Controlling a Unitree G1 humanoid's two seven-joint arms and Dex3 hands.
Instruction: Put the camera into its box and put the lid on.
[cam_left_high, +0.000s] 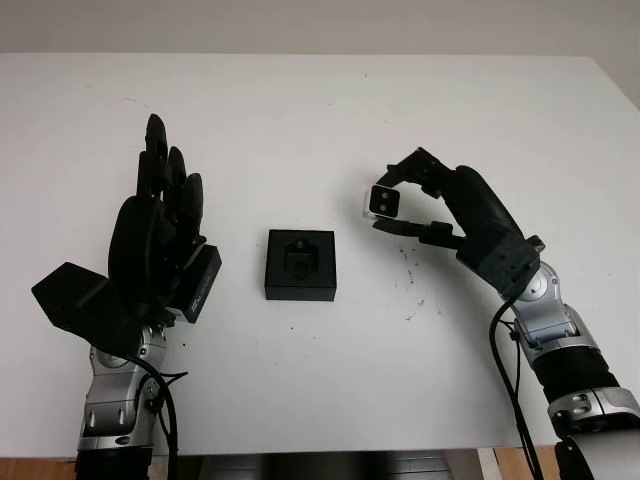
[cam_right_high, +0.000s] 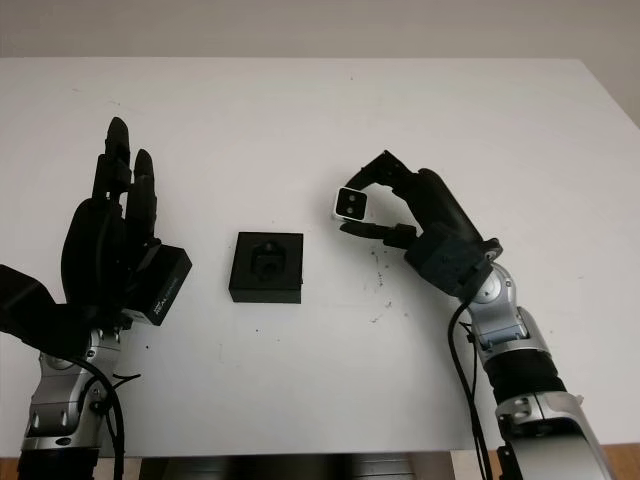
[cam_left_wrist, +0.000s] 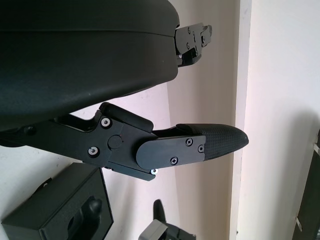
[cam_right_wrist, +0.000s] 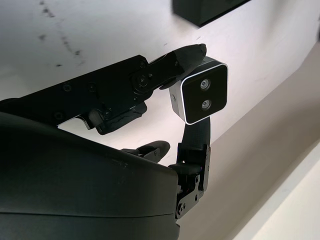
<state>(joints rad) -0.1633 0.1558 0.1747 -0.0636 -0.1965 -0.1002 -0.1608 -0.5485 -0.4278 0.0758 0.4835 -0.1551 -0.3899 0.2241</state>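
— Where's the camera (cam_left_high: 384, 201)?
— Right of centre, pinched in my right hand (cam_left_high: 408, 208), clear of the table to carry it over the open box (cam_left_high: 300, 265) at centre.
— And your left hand (cam_left_high: 160, 240)?
— Open at the left, lid (cam_left_high: 200, 284) beside it.

White bench (cam_left_high: 320, 110); black box (cam_left_high: 300, 265), lid (cam_left_high: 200, 283) and hands; camera (cam_left_high: 383, 201) silver-edged with black face.

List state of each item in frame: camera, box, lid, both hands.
camera: held off the table, right of the box, not yet in it.
box: open on the table, its insert cavity empty.
lid: off the box, beside the left hand; grip unclear.
right hand: shut on the camera.
left hand: raised left of the box.
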